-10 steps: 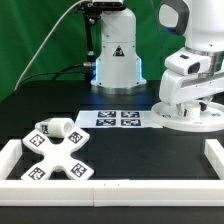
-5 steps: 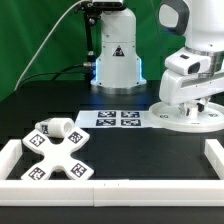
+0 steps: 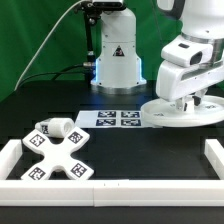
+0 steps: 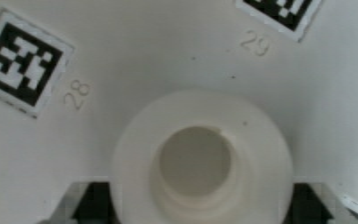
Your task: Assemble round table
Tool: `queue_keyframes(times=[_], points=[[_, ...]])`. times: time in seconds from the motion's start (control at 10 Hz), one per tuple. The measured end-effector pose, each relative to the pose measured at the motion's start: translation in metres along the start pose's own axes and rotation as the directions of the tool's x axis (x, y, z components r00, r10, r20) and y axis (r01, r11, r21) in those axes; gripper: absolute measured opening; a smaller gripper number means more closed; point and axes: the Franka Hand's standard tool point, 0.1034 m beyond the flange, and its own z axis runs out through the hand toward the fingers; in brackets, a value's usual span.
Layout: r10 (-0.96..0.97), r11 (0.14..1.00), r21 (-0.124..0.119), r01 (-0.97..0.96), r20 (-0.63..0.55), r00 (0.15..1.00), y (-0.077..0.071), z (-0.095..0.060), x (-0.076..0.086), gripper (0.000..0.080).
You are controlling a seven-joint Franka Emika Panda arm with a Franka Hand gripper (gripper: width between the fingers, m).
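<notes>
The large flat round disc (image 3: 180,113) is at the exterior view's right, raised a little off the black table and slightly tilted. My gripper (image 3: 190,100) is shut on it from above. In the wrist view the disc (image 4: 158,50) fills the picture, with two tags and a raised round socket (image 4: 197,160). My gripper (image 4: 197,205) has dark fingers (image 4: 96,200) on either side of the socket. The short cylindrical leg (image 3: 52,127) lies on its side at the left. The X-shaped cross base (image 3: 58,155) lies flat just in front of the leg.
The marker board (image 3: 112,119) lies flat in the middle, left of the disc. A low white wall (image 3: 110,190) runs along the front and up both sides. The arm's white base (image 3: 115,60) stands at the back.
The gripper and the disc have risen and shifted toward the exterior view's left. The disc's left edge now reaches the marker board. The leg and cross base have not moved.
</notes>
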Motion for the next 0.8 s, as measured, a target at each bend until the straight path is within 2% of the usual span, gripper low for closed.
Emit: queue_keyframes(times=[0.1,0.2,0.8], points=[[-0.023,1.000,-0.006,0.023,-0.007,1.000,0.0121,-0.0099,0.0057,0.0391],[-0.057,0.998,-0.034,0.056,-0.017,0.998,0.0102,-0.0197,0.0106,0.0381],[-0.045,0.999,-0.027,0.044,-0.028,0.999,0.0107,-0.0135,0.0101,0.0342]])
